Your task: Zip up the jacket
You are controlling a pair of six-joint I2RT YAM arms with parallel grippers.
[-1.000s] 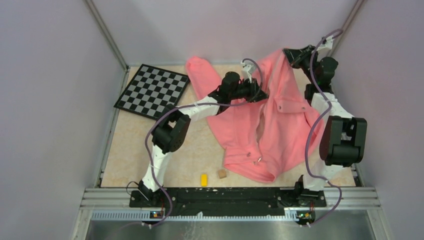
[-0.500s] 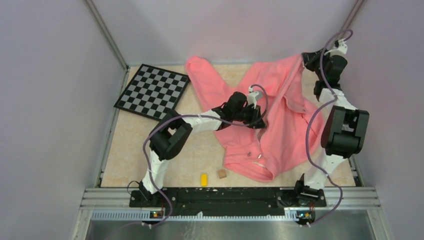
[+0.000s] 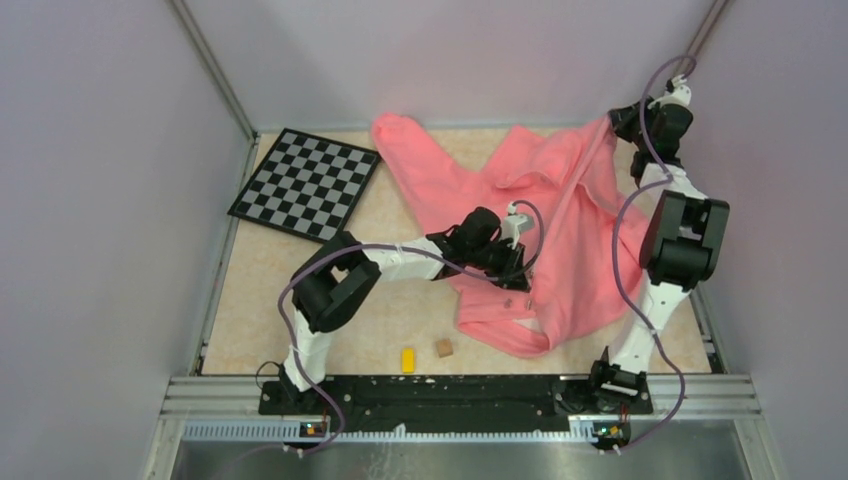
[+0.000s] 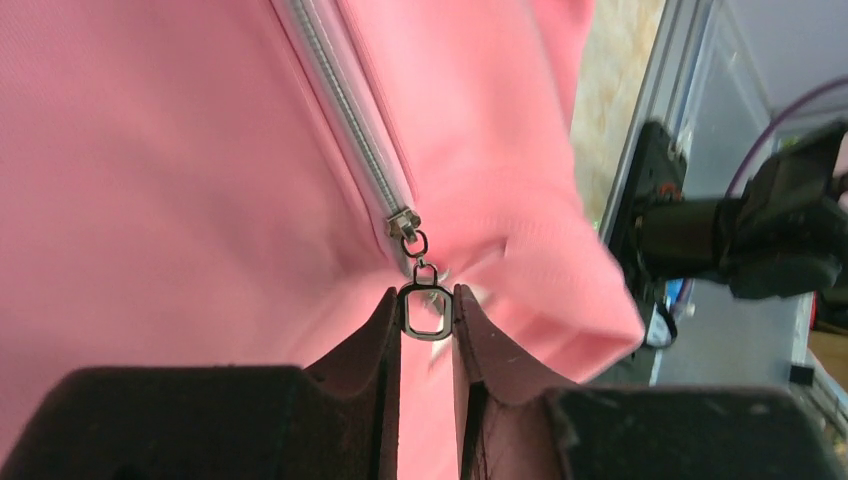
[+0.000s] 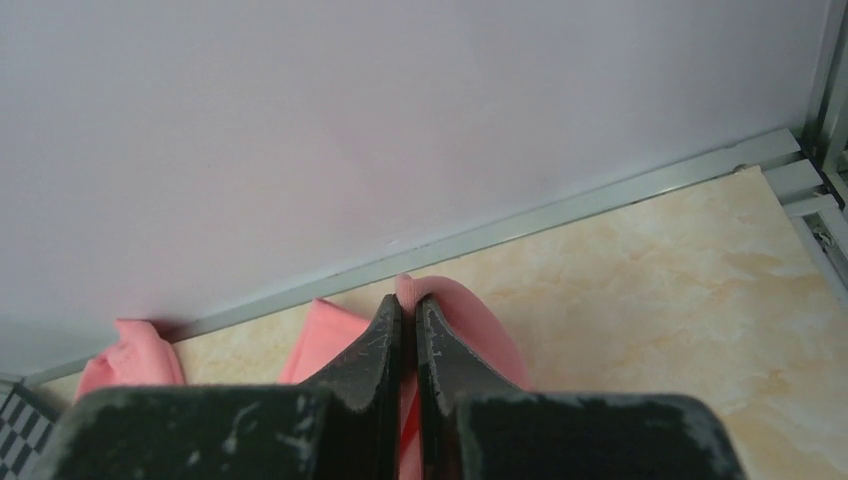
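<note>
The salmon-pink jacket (image 3: 560, 215) lies spread over the table's middle and right. My left gripper (image 3: 518, 268) is shut on the zipper's small metal pull (image 4: 426, 311), high on the jacket's front. The light zipper (image 4: 345, 115) runs closed above the pull in the left wrist view. My right gripper (image 3: 617, 118) is shut on a fold of the jacket's edge (image 5: 412, 290) and holds it up at the far right corner. The fabric is stretched between the two grippers.
A checkerboard (image 3: 305, 182) lies at the far left. A small yellow block (image 3: 408, 359) and a small wooden cube (image 3: 443, 348) sit near the front edge. Grey walls close in on the right gripper (image 5: 408, 305) at the back.
My left gripper has moved toward the near edge with the zipper pull. My right gripper has drawn the jacket's edge further to the far right corner, stretching the fabric.
</note>
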